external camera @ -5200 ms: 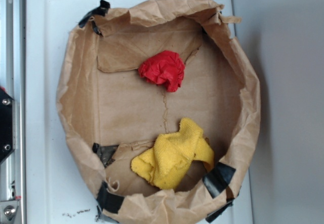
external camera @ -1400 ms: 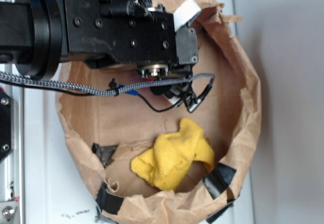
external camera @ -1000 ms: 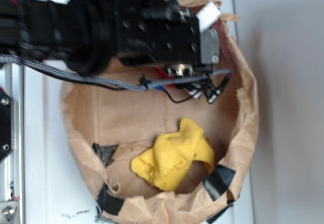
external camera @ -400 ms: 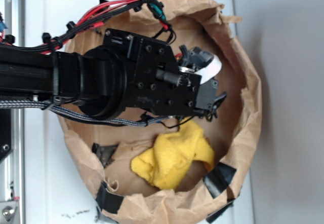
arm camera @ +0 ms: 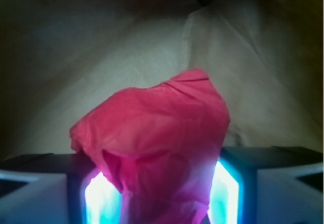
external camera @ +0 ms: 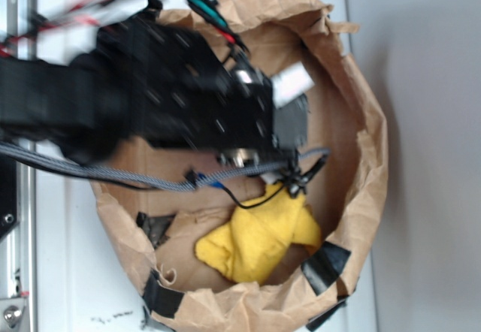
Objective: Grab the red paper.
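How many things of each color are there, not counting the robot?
Red: 1, the red paper, between the fingers of the gripper
Yellow: 1, the cloth
Brown: 1, the bag
Total: 3

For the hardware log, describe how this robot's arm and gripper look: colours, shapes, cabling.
The arm is matte black and boxy, dotted with small screw heads, blurred in the exterior view. A grey braided cable runs beneath it, with thin black leads and a blue connector; red and green wires bunch at the top. A white block sits near the gripper end. In the wrist view, the fingers look pale with dark edges.
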Tool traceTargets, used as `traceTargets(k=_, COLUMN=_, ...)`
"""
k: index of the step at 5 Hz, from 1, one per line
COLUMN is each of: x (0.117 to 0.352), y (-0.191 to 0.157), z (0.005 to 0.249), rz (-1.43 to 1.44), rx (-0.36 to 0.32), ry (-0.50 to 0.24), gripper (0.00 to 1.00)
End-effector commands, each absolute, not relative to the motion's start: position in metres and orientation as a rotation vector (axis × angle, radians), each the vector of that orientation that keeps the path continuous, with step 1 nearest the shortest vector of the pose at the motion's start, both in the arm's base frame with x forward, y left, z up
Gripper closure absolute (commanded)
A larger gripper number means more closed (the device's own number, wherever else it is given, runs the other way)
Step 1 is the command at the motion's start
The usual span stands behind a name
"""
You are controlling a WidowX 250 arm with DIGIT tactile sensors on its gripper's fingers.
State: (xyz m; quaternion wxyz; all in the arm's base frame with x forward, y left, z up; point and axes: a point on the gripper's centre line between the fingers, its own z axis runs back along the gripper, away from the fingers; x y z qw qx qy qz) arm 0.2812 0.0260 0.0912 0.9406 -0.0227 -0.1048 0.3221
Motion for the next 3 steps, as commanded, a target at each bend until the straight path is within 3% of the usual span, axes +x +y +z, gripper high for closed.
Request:
traceTargets(k=1, x=0.28, y=0.046, z=0.176, rz=0.561, rx=-0.249, ry=-0.214, gripper=1.0)
traceTargets(k=2, x=0.282, y=0.05, z=0.185, rz=0.524, rx=-0.246, ry=-0.185, gripper=0.92)
traceTargets(k=3, x=0.292, y=0.05, z=0.18, rz=0.441, rx=-0.188, ry=-0.196, gripper=0.57)
